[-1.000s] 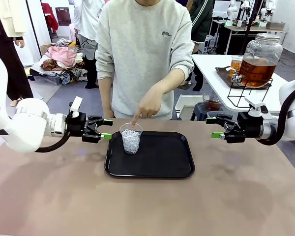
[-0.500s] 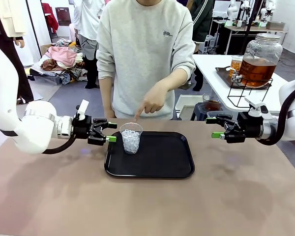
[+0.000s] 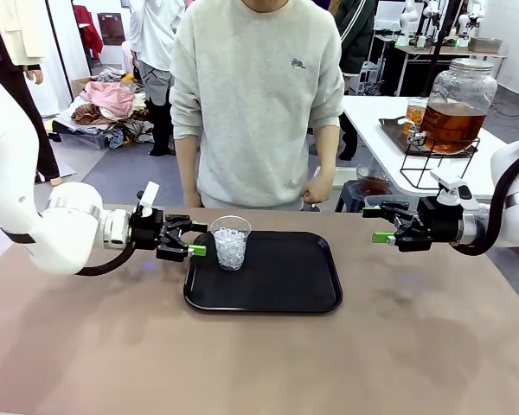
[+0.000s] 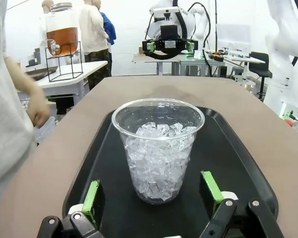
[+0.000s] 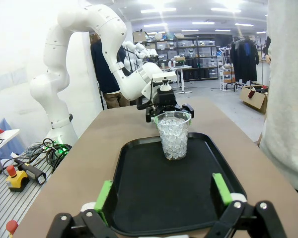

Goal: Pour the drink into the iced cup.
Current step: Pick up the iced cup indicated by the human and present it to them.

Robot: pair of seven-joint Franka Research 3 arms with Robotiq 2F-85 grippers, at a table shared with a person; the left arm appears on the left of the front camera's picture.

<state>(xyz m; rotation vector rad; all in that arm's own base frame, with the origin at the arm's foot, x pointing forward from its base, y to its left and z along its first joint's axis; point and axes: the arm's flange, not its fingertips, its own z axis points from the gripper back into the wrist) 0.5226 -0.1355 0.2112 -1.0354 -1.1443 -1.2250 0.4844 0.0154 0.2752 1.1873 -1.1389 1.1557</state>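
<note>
Partly, left gripper (image 3: 195, 239) covers tray (image 3: 277, 304) corner.

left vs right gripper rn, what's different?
The left gripper is right at the iced cup; the right gripper is far from it. The left gripper reaches over the black tray edge; the right gripper hangs beyond the tray's other side. Both are open, empty and level, and face the cup.

A black tray (image 3: 285, 281) lies on the brown table (image 3: 415, 346), and a grey-sweatered person (image 3: 255, 95) stands behind.
</note>
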